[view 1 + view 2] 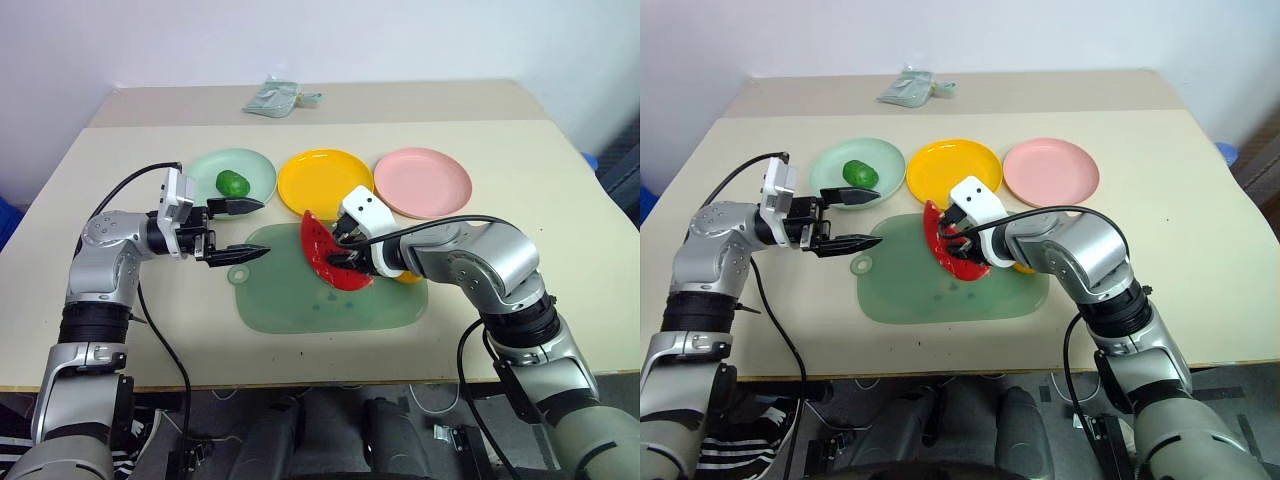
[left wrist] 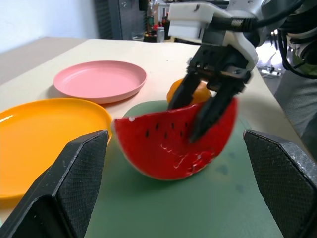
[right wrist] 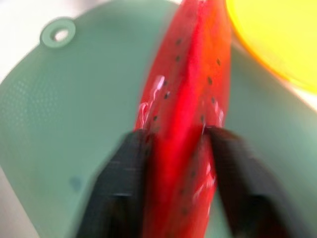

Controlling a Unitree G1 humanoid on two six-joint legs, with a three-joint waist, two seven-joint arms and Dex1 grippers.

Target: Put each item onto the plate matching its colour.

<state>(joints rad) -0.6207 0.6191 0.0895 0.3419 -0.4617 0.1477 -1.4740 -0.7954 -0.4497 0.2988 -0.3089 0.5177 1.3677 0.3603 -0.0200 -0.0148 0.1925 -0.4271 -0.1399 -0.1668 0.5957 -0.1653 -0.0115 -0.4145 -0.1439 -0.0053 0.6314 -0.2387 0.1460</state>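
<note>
Gripping the watermelon wedge [image 1: 328, 262] across its thin faces, with the right gripper [image 1: 343, 249] pinched shut on it near the upper edge, wedge upright on the green mat [image 1: 300, 300]. Grip shallow and off the middle by the look of it: likely to let the wedge swing or twist out on the lift, since smooth plastic faces give the black fingers [image 3: 121, 188] little to bite on.

Orange [image 2: 189, 93] lying just behind the wedge, touching or nearly so, at about 3 o'clock of it in the head views, half hidden under the right wrist. Could get nudged off the mat towards the table edge if the wedge drags sideways instead of rising first.

Pink plate [image 1: 422, 182] waiting at 1 o'clock of the wedge, with the yellow plate [image 1: 324, 183] at 12 o'clock, near the grip. Carrying low risks clipping a rim and shifting a plate.

Left gripper [image 1: 237, 229] spread wide, holding nothing, hovering at 9 o'clock of the wedge over the mat's ring end, fingers pointing at it. Close enough to collide if either arm sweeps across.

Bumpy green ball [image 1: 232, 183] resting on the mint plate [image 1: 262, 170] at 10 o'clock, beside the left fingers; a careless pull-back might knock it.
</note>
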